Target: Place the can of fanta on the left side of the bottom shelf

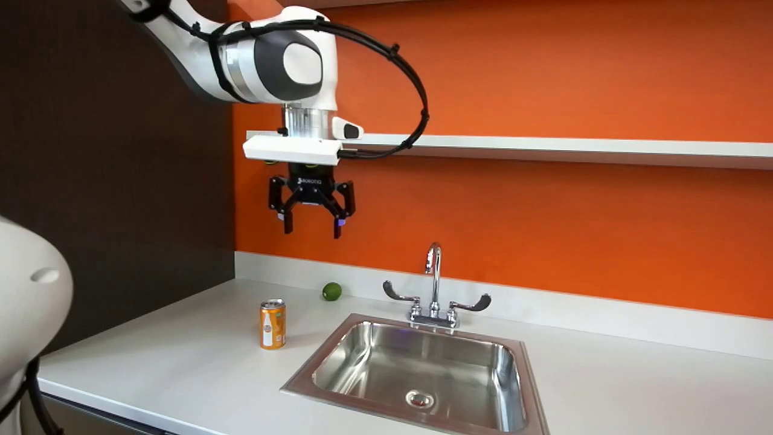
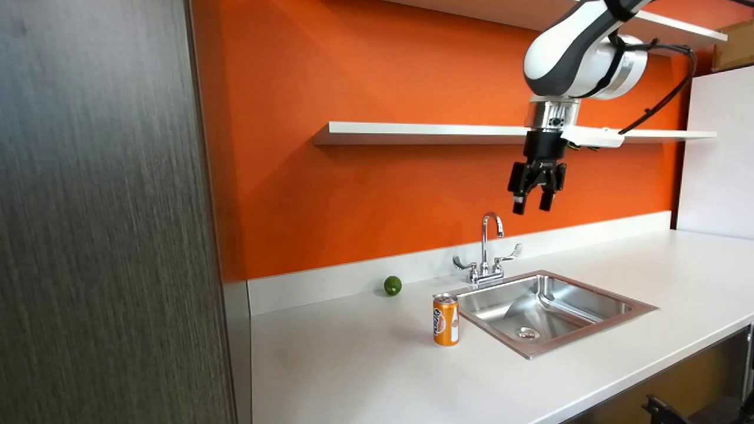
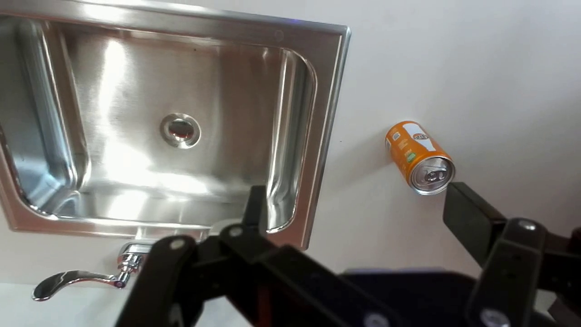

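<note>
The orange can of fanta (image 1: pixel 273 325) stands upright on the counter, left of the sink in an exterior view. It also shows in an exterior view (image 2: pixel 446 321) and in the wrist view (image 3: pixel 411 152). The bottom shelf (image 1: pixel 574 145) is a long pale board on the orange wall, also in an exterior view (image 2: pixel 424 133); it is out of the wrist view. My gripper (image 1: pixel 312 231) hangs in the air well above the counter, below shelf height, fingers pointing down. It is open and empty, also seen in an exterior view (image 2: pixel 532 208) and the wrist view (image 3: pixel 356 197).
A steel sink (image 1: pixel 350 386) with a faucet (image 1: pixel 435 284) is set in the counter. A green lime (image 1: pixel 331 291) lies near the backsplash. A dark panel (image 1: pixel 139 169) bounds one end. An upper shelf (image 2: pixel 677 29) is above the bottom shelf.
</note>
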`<state>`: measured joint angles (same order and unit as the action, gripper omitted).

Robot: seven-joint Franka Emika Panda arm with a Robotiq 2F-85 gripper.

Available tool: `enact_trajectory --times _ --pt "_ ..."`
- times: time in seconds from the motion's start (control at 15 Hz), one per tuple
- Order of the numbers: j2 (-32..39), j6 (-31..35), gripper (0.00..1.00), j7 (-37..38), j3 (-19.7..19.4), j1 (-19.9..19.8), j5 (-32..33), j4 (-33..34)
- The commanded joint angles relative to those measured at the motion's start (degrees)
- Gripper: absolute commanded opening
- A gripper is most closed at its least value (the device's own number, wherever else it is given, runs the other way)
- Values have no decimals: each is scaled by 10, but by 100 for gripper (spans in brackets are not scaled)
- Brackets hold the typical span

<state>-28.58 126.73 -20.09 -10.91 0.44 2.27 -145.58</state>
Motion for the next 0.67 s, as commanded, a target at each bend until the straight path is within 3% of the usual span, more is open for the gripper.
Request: enact_trajectory --times 0.0,0.6 --pt "14 31 100 36 39 2 1 -20" --pt "53 95 100 126 89 13 -13 -84"
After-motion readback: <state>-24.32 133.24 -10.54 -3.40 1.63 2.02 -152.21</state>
